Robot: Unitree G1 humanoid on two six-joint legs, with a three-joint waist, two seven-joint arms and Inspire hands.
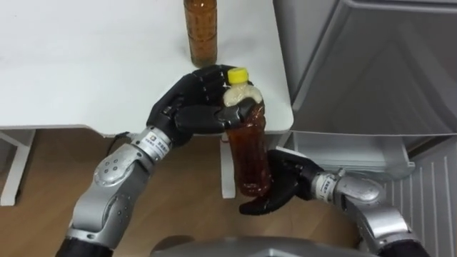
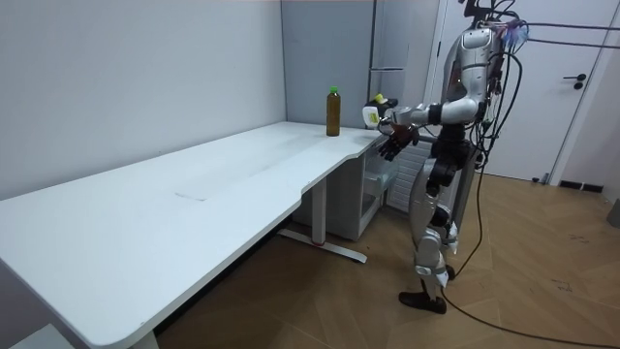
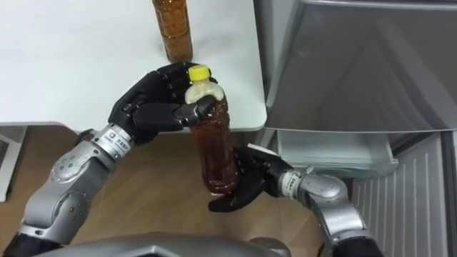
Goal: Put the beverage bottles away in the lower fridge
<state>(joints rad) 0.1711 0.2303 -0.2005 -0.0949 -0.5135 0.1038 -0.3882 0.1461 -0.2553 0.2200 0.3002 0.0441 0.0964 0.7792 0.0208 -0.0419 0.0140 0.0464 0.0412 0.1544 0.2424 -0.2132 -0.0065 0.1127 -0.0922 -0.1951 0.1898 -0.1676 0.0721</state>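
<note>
A long white desk (image 2: 194, 194) with a curved front edge runs along a pale grey wall (image 2: 116, 78). Its white legs stand on a wooden plank floor (image 2: 542, 291). A white door (image 2: 586, 97) with a dark handle is at the room view's right.

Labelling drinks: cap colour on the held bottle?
Yellow cap on the bottle, clearest in the left eye view.

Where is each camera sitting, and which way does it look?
Left eye view: on the robot's head, looking down at the yellow-capped bottle; left hand grips its neck, right hand cups its base.
Right eye view: just beside, same look, same arms.
Room view: across the room, facing the whole standing robot by the white table.
Shared: every view shows the second bottle standing on the table.
</note>
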